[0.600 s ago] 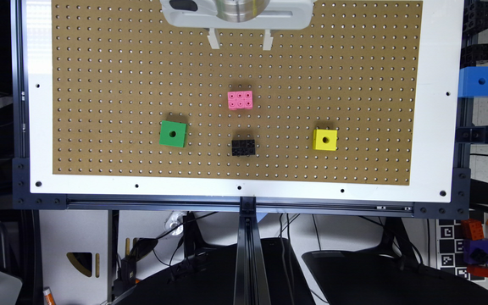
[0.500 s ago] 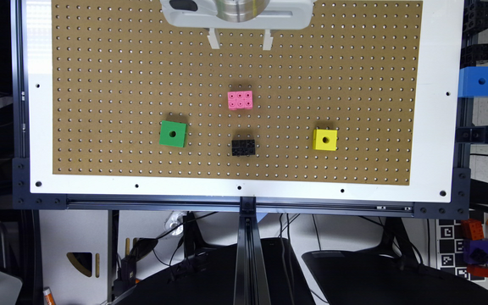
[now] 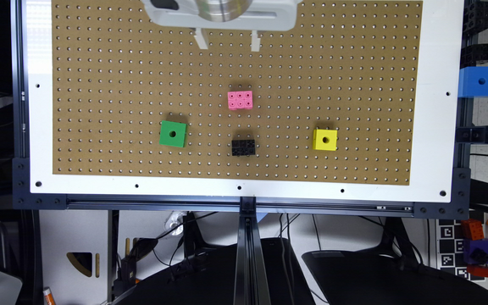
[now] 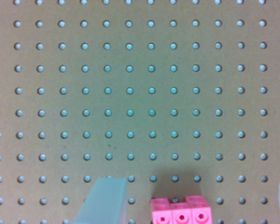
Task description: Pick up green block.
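Bright, even overhead light; glare on the white border (image 3: 40, 51) (exterior view's left); wrist view soft, greenish, slightly blurred.

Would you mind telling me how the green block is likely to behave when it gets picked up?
The green block looks like rigid plastic, so it probably won't deform. Its flat faces should keep it from rolling. It seems small and likely light, though smooth sides might slip.

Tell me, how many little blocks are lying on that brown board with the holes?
4: a green block toward the exterior view's left, a pink one in the middle, a black one just below it, a yellow one toward the right.
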Controlling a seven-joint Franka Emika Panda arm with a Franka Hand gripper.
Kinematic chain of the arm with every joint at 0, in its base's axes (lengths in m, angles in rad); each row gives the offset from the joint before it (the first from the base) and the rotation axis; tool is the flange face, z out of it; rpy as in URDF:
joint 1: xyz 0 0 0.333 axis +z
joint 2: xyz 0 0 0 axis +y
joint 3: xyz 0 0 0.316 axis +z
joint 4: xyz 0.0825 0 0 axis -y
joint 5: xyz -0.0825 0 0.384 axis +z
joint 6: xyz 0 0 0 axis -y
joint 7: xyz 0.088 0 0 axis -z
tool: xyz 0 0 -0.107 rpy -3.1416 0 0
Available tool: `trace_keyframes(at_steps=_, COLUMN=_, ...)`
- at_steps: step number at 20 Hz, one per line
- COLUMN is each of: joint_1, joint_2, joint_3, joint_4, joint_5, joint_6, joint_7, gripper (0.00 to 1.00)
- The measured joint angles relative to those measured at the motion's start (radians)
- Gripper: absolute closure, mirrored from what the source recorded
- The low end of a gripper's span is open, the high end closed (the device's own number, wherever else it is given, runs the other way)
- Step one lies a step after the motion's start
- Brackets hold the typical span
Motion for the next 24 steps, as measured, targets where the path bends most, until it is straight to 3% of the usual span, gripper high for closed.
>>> trace_keyframes(at_steps=4, joint_1=-0.053, joint_2=0.061, joint_3=0.000, joint_4=0.067, joint_5=0.0000, joint_6=0.000, joint_7=-0.051, gripper=0.00)
trace_keyframes(at_steps=8, joint_1=-0.097, joint_2=0.154, joint_3=0.000, joint_4=0.160, joint_5=-0.0008, joint_6=0.000, joint_7=-0.094, gripper=0.00)
trace_keyframes(at_steps=10, joint_1=-0.116, joint_2=0.186, joint_3=0.000, joint_4=0.192, joint_5=-0.0008, joint_6=0.000, joint_7=-0.112, gripper=0.00)
trace_keyframes(at_steps=12, joint_1=-0.145, joint_2=0.239, joint_3=0.000, joint_4=0.249, joint_5=-0.0008, joint_6=0.000, joint_7=-0.141, gripper=0.00)
trace_keyframes(at_steps=14, joint_1=-0.158, joint_2=0.276, joint_3=0.000, joint_4=0.290, joint_5=-0.0008, joint_6=0.000, joint_7=-0.153, gripper=0.00)
trace_keyframes(at_steps=17, joint_1=-0.164, joint_2=0.309, joint_3=0.000, joint_4=0.329, joint_5=-0.0015, joint_6=0.000, joint_7=-0.157, gripper=0.00)
trace_keyframes(at_steps=19, joint_1=-0.176, joint_2=0.324, joint_3=-0.001, joint_4=0.351, joint_5=-0.0018, joint_6=0.000, joint_7=-0.168, gripper=0.00)
trace_keyframes(at_steps=21, joint_1=-0.187, joint_2=0.337, joint_3=-0.001, joint_4=0.366, joint_5=-0.0018, joint_6=0.000, joint_7=-0.179, gripper=0.00)
trace_keyframes(at_steps=24, joint_1=-0.192, joint_2=0.345, joint_3=-0.001, joint_4=0.376, joint_5=-0.0018, joint_6=0.000, joint_7=-0.184, gripper=0.00)
